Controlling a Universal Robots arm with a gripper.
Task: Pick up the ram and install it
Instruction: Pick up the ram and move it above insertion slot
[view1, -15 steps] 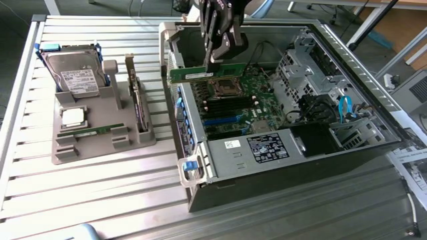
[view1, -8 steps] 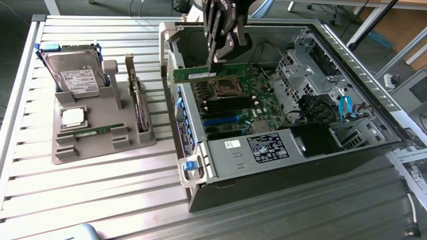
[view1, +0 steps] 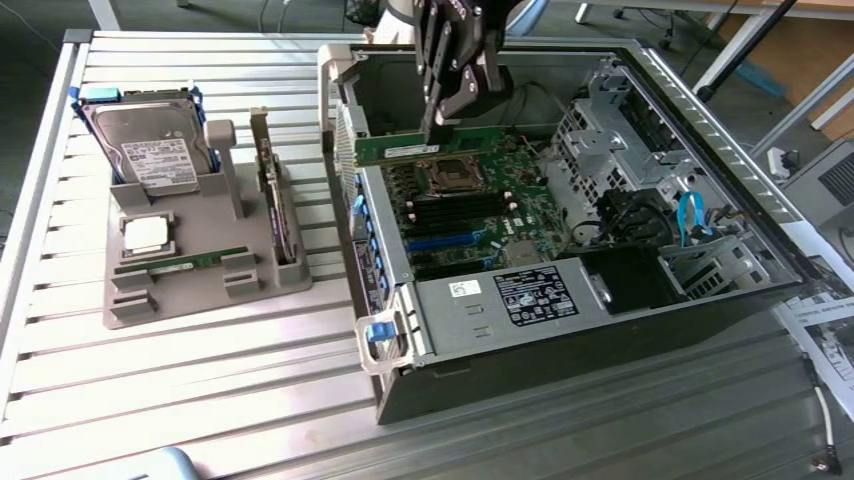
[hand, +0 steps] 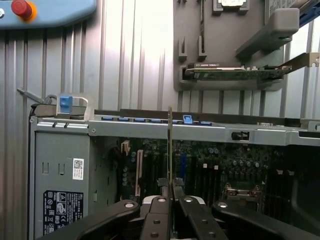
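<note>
My gripper (view1: 433, 132) is shut on the ram (view1: 400, 148), a long narrow green board, held on edge above the open computer case (view1: 534, 300), well above the back part of the motherboard (view1: 501, 195). In the wrist view the ram (hand: 170, 145) stands edge-on as a thin line rising from between my fingertips (hand: 170, 189), with the motherboard's slots behind it. The black memory slots (view1: 461, 212) lie a little nearer the case front than the ram.
To the exterior view's left, a grey holder (view1: 200, 290) carries a hard drive (view1: 154, 140), a square silver processor chip (view1: 144, 232), a dark expansion card (view1: 274, 190) and another green stick (view1: 180, 263). Case walls and drive cages (view1: 627, 130) surround the board.
</note>
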